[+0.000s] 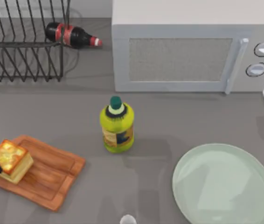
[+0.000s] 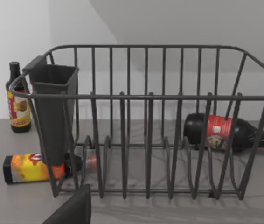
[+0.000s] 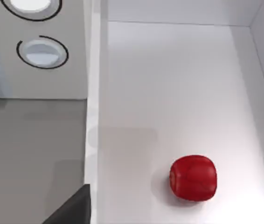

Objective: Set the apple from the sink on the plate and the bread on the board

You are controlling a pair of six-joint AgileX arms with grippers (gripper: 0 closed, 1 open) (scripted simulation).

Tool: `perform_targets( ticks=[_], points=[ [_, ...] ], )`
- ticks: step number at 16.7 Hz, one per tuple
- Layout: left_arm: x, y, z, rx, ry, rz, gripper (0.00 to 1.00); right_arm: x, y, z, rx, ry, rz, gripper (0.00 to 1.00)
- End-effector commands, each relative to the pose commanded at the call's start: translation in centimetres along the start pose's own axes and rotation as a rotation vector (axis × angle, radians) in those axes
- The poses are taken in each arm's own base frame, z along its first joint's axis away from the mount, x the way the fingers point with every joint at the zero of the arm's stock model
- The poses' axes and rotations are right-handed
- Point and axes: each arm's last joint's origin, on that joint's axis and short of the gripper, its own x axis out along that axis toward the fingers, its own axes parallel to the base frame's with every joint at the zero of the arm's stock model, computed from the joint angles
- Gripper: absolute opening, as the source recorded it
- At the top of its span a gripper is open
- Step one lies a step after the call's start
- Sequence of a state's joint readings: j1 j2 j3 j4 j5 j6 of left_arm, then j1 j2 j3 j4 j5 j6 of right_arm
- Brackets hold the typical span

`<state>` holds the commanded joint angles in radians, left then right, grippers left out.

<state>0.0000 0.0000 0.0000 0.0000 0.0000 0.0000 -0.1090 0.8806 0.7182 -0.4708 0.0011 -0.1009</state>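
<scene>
Red apple [image 3: 193, 178] alone in white sink [image 3: 178, 93], right end effector seemingly above.

Grey table [image 1: 169, 121]: board [image 1: 52, 179], plate [image 1: 225, 184], yellow bottle [image 1: 117, 125], microwave [image 1: 188, 46], probably rack [image 1: 24, 56].

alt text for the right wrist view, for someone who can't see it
A small glossy red apple sits alone on the white floor of the sink, nothing touching it. Beside the sink's rim are the grey counter and a corner of the microwave with two round dials.
</scene>
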Motion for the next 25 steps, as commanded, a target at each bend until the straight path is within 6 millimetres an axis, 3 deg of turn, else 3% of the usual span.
perform_targets(
  ticks=[3, 6, 9, 12, 15, 22, 25],
  points=[
    [0.0, 0.0, 0.0, 0.000, 0.000, 0.000, 1.00, 4.6, -1.2, 3.8, -0.010, 0.251, 0.003, 1.00],
    [0.0, 0.0, 0.0, 0.000, 0.000, 0.000, 1.00, 10.8, -2.7, 5.9, -0.012, 0.491, 0.022, 1.00],
    [0.0, 0.0, 0.0, 0.000, 0.000, 0.000, 1.00, 16.8, -4.1, 5.9, -0.008, 0.697, 0.049, 1.00],
    [0.0, 0.0, 0.0, 0.000, 0.000, 0.000, 1.00, 21.4, -5.2, 5.0, -0.001, 0.843, 0.076, 1.00],
    [0.0, 0.0, 0.0, 0.000, 0.000, 0.000, 1.00, 23.7, -5.8, 4.2, 0.004, 0.920, 0.093, 1.00],
    [0.0, 0.0, 0.0, 0.000, 0.000, 0.000, 1.00, 24.2, -5.6, 4.0, 0.001, 0.932, 0.098, 1.00],
    [0.0, 0.0, 0.0, 0.000, 0.000, 0.000, 1.00, 25.9, -5.5, 2.2, 0.001, 0.935, 0.098, 1.00]
  ],
)
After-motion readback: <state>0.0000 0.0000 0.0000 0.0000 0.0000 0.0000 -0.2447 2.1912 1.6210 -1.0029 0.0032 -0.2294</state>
